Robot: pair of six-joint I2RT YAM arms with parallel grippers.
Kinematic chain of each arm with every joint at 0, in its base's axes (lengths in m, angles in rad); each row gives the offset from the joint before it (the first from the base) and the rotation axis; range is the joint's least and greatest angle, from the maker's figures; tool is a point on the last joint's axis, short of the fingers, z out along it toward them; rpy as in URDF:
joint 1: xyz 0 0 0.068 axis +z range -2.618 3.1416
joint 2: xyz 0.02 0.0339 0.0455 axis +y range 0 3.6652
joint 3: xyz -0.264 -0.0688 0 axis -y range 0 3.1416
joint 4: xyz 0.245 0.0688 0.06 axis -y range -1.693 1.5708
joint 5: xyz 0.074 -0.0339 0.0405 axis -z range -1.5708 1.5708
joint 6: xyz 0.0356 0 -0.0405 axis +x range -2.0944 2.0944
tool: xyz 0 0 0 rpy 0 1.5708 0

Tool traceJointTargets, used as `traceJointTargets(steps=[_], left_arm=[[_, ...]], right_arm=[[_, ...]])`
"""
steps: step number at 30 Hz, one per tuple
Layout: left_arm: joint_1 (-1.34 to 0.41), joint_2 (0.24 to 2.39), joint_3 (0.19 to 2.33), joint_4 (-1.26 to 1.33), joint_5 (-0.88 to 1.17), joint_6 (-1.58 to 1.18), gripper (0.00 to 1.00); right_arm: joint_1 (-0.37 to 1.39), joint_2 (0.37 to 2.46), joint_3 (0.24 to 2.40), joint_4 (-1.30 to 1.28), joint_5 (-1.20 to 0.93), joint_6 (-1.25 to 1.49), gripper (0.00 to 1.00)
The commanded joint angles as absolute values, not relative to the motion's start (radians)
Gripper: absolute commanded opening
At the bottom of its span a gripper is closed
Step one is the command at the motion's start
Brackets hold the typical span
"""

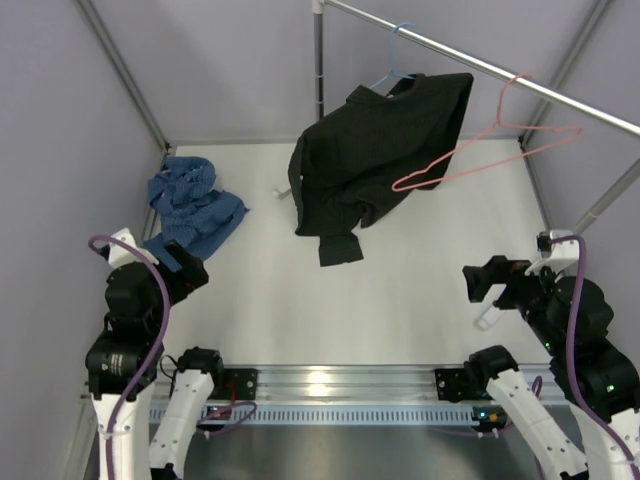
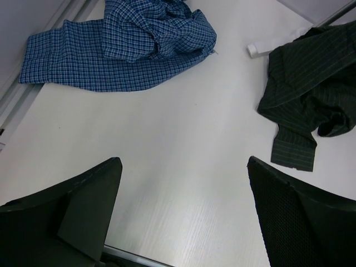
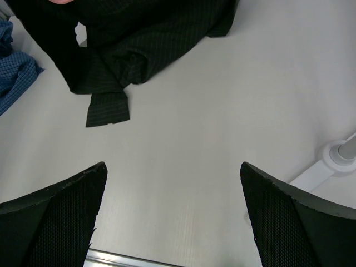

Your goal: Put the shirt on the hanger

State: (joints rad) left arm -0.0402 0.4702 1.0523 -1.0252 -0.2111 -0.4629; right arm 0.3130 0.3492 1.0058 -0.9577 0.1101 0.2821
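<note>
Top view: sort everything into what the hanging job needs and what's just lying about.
For the job: blue checked shirt, crumpled far left; pink hanger, empty on the rail.
Just there: black shirt; light blue hanger carrying it.

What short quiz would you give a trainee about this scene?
1. True or false: the blue shirt is already on the pink hanger.
2. Which shirt hangs from the rail? A) black shirt B) blue shirt C) neither
3. Fill in: the left hand and right hand both stand ___.
Key: 1 false, it lies crumpled on the table; 2 A; 3 open.
</note>
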Motion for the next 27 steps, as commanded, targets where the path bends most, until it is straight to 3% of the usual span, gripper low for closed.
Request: traceJointTargets(steps=[1,6,9,13,18,25,27], left_arm=[[-0.040,0.466,1.043,-0.992,-0.277,-0.537,0.98],[-0.040,0.489,1.034,-0.956,-0.324,-0.592,0.98],[-0.040,0.615,0.999,-0.896,-0.379,-0.704,0.98],[-0.037,0.894,1.015,-0.747,-0.458,-0.813,0.98],[0.060,1.355,1.247,-0.724,-0.520,-0.830,0.98],[0.103,1.719,1.483,-0.597,-0.474,-0.692,0.98],[0.104,1.787,1.534,-0.595,-0.498,-0.690,0.94]], right_arm=[[0.302,0.348,1.005,-0.927,0.126,0.290,1.00],[0.302,0.345,0.994,-0.907,0.068,0.285,1.00],[0.301,0.341,0.959,-0.864,-0.048,0.288,1.00],[0.302,0.337,0.893,-0.773,-0.158,0.333,0.99],[0.302,0.330,0.847,-0.709,-0.256,0.356,0.99],[0.301,0.314,0.741,-0.640,-0.307,0.362,0.99],[0.301,0.318,0.727,-0.612,-0.321,0.373,1.00]])
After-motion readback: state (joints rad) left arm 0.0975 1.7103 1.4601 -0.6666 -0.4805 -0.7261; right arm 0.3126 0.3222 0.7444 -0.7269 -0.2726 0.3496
